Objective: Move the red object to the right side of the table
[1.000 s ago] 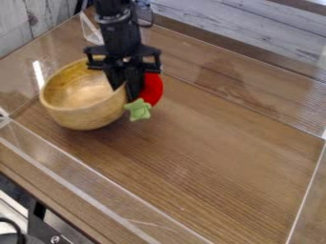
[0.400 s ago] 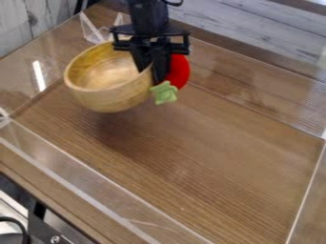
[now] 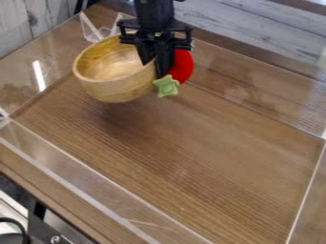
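Note:
The red object (image 3: 184,67), a small red toy strawberry, hangs with its green leafy end (image 3: 167,88) pointing down. It sits against the right side of my gripper (image 3: 160,65). The gripper points straight down and is shut, and the strawberry is carried with it. A light wooden bowl (image 3: 112,76) hangs tilted at the left of the same fingers, its near rim right at them. The shadow under the bowl suggests it is off the table (image 3: 216,162). The bowl's rim is pinched as well.
Low clear acrylic walls (image 3: 152,221) border the brown wood-grain tabletop. The right wall (image 3: 314,181) runs along the right edge. A pale plank backdrop stands behind the table.
My gripper has moved up and to the right in the picture, away from the camera. The strawberry and the wooden bowl have both gone with it, and the bowl sits higher.

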You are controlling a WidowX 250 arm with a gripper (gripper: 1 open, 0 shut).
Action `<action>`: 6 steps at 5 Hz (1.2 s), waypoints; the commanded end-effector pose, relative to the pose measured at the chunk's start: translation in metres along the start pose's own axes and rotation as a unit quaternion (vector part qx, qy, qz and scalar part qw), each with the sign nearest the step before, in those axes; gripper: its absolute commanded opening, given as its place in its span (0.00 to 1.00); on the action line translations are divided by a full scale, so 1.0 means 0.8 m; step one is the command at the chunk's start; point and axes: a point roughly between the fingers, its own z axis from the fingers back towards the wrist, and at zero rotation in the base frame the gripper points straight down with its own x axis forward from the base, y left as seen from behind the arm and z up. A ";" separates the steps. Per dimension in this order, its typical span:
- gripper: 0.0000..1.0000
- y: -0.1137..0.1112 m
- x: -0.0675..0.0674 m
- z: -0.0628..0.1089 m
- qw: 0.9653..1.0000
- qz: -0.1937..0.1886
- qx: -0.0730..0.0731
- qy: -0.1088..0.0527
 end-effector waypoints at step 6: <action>0.00 -0.054 0.003 0.116 0.995 0.060 -0.035 -0.078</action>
